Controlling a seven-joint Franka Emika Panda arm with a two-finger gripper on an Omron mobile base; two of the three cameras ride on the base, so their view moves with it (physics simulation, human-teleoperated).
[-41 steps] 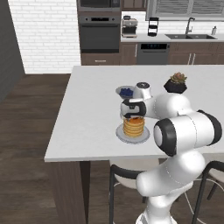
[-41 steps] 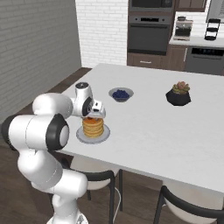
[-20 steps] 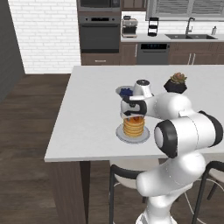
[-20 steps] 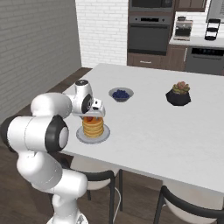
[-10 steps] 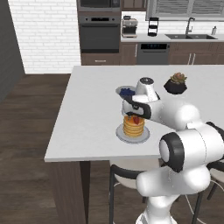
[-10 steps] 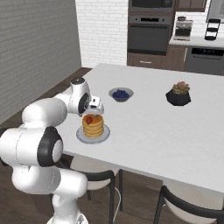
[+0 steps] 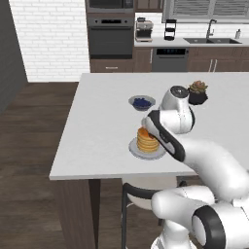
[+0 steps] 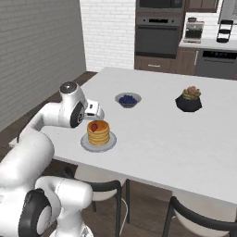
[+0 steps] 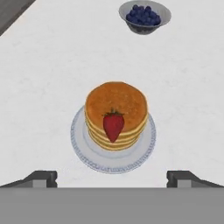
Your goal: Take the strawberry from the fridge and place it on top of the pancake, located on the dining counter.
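The strawberry (image 9: 113,125) lies on top of the pancake (image 9: 116,103), at the stack's edge nearest the hand, tip hanging over the side. The stack sits on a small grey plate (image 9: 87,153) on the white dining counter (image 8: 176,139). My gripper (image 9: 111,179) hovers above and just behind the plate, open, with nothing between its fingertips (image 9: 41,177). From the right base view the hand (image 8: 95,110) hangs just left of the strawberry (image 8: 94,126) and the pancake (image 8: 99,134). In the left base view my forearm reaches in from the right of the pancake (image 7: 146,140). The fridge is out of view.
A small bowl of blueberries (image 8: 127,99) stands beyond the pancake. A potted succulent in a dark pot (image 8: 189,100) sits further right. Dark-backed stools (image 8: 203,222) stand at the counter's near edge. Ovens and cabinets line the far wall.
My hand has lifted away and drawn back from the pancake with its jaws wide. The strawberry stays on the stack. My elbow has swung outward.
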